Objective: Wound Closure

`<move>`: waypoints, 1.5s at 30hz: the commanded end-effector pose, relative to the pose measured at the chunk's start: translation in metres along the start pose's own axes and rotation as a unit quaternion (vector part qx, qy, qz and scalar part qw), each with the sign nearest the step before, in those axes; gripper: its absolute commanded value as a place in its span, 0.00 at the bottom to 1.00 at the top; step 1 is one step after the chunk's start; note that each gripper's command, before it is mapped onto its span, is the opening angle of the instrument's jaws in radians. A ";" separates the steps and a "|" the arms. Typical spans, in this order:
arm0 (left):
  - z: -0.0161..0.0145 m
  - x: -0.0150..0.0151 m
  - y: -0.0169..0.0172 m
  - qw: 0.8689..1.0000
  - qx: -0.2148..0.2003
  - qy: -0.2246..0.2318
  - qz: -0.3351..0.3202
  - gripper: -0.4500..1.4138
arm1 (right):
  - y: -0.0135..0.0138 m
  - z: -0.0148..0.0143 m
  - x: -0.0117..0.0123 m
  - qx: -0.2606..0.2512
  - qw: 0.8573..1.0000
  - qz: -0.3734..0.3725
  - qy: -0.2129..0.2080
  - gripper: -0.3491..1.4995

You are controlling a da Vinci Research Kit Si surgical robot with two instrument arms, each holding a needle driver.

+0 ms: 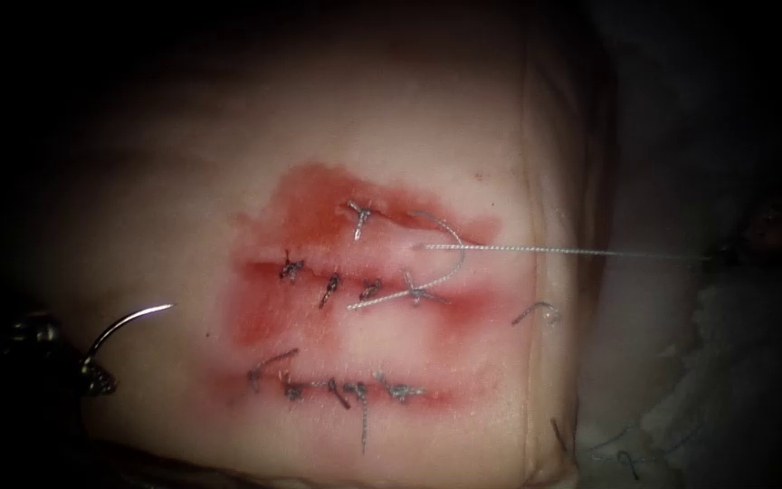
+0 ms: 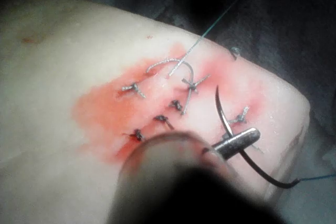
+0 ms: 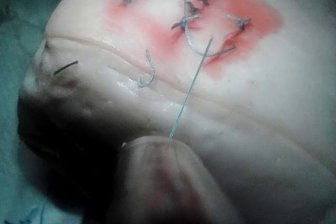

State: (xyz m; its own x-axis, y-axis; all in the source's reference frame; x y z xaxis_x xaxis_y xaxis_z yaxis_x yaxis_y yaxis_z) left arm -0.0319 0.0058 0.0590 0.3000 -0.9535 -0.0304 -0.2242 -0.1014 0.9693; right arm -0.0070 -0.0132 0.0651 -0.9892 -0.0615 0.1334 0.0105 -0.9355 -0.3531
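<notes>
We see the left tool clamped on the needle near mid-curve, clear of the tissue, well left of the cut with its tip aimed that way. The thread runs taut rightward from the stitches to the right tool (jaw state we cannot tell).

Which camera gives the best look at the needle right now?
The left wrist view: the needle shows nearly its whole curve, clear of the tissue, gripped near mid-curve by the left tool. The endoscope view shows its tip half left of the cuts.
</notes>
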 end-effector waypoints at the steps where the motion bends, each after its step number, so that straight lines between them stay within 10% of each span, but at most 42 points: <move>1: 0.0004 -0.0006 0.0005 1.000 0.000 0.000 0.002 0.00 | 0.0003 0.0006 0.0000 -0.001 1.000 0.001 -0.001 0.00; 20: 0.0004 -0.0006 0.0005 1.000 0.000 0.000 0.002 0.00 | 0.0015 -0.0017 0.0051 -0.013 0.999 0.040 -0.007 0.00; 21: 0.0004 -0.0006 0.0005 1.000 0.000 0.000 0.002 0.00 | 0.0015 -0.0017 0.0046 0.008 0.999 0.043 -0.006 0.13; 22: 0.0004 -0.0006 0.0005 1.000 0.000 0.000 0.002 0.00 | 0.0013 -0.0020 0.0035 0.044 0.998 0.047 -0.027 0.62; 25: 0.0006 -0.0006 0.0006 1.000 0.000 -0.001 0.002 0.00 | -0.0003 -0.0047 -0.0001 0.059 0.989 0.036 -0.128 0.81; 30: 0.0007 -0.0006 0.0008 1.000 -0.001 -0.001 0.003 0.00 | -0.0042 -0.0123 -0.0104 0.136 0.888 0.175 -0.403 0.64; 33: 0.0007 -0.0005 0.0008 1.000 0.000 -0.001 0.003 0.00 | -0.0041 -0.0136 -0.0134 0.064 0.826 0.196 -0.525 0.84; 34: 0.0007 -0.0006 0.0008 1.000 -0.001 -0.001 0.003 0.00 | -0.0043 -0.0138 -0.0148 0.033 0.813 0.219 -0.539 0.62; 35: 0.0009 -0.0006 0.0009 1.000 -0.001 -0.001 0.000 0.00 | -0.0045 -0.0128 -0.0165 0.030 0.818 0.225 -0.529 0.10; 36: 0.0010 -0.0005 0.0011 1.000 -0.002 -0.002 0.001 0.00 | -0.0045 -0.0111 -0.0179 0.019 0.835 0.219 -0.505 0.00; 45: 0.0010 -0.0004 0.0012 1.000 -0.004 0.000 0.001 0.00 | -0.0045 0.0090 -0.0214 -0.077 0.858 0.199 -0.467 0.00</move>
State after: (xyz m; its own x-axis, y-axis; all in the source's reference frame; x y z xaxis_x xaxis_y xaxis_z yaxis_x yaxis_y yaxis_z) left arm -0.0326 0.0054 0.0596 0.3015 -0.9530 -0.0302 -0.2139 -0.0985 0.9719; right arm 0.0150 -0.0105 0.0715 -0.3650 -0.6818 0.6339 0.2265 -0.7255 -0.6499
